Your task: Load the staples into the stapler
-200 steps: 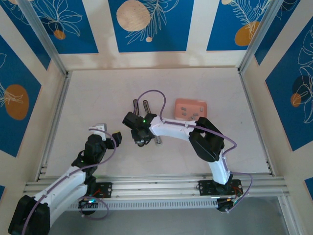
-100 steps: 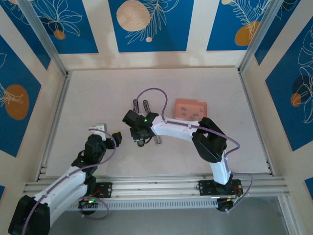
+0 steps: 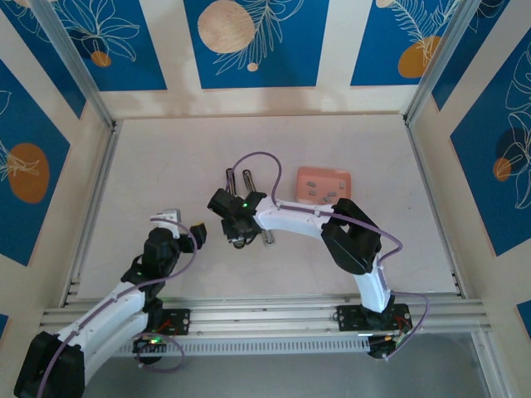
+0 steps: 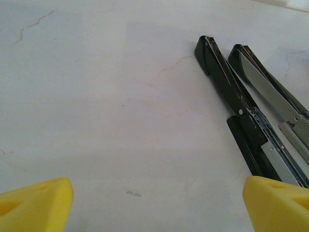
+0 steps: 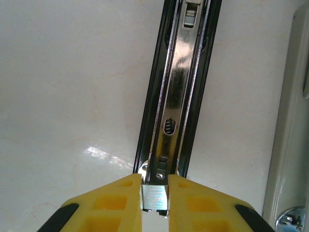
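White counter (image 3: 166,157) with the black stapler (image 4: 227,84) lying opened at its middle, the right claw (image 5: 154,205) pinching a staple strip (image 5: 154,195) at its rail's end, the left claw (image 4: 157,205) spread wide beside it.

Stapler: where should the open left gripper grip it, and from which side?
Probably the stapler at its far tip, pinched from the left side: its arms lie flat, end to end, narrow, and the right gripper holds staples over the rail.

Slight wobble of right claw (image 3: 241,235)
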You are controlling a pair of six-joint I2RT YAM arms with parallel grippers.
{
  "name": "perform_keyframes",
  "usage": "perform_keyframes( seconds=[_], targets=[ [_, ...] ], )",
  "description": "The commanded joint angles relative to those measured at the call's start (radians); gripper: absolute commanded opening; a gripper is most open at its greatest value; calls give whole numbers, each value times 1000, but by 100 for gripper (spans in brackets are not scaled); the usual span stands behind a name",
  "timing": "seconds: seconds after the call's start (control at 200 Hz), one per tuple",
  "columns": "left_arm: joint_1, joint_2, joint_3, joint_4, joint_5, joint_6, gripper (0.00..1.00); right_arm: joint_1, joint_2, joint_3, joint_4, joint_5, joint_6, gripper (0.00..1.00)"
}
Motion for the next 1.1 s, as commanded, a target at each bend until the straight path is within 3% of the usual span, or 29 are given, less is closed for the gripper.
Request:
perform_keyframes(
  seconds=[0.0, 1.095],
  targets=[
    [13, -12, -4, -15, -2, 12, 91, -3, 17, 25, -22, -18, -1, 18],
    [15, -16, -6, -17, -7, 23, 91, -7, 52, 48, -93, 12, 17, 18]
  ],
)
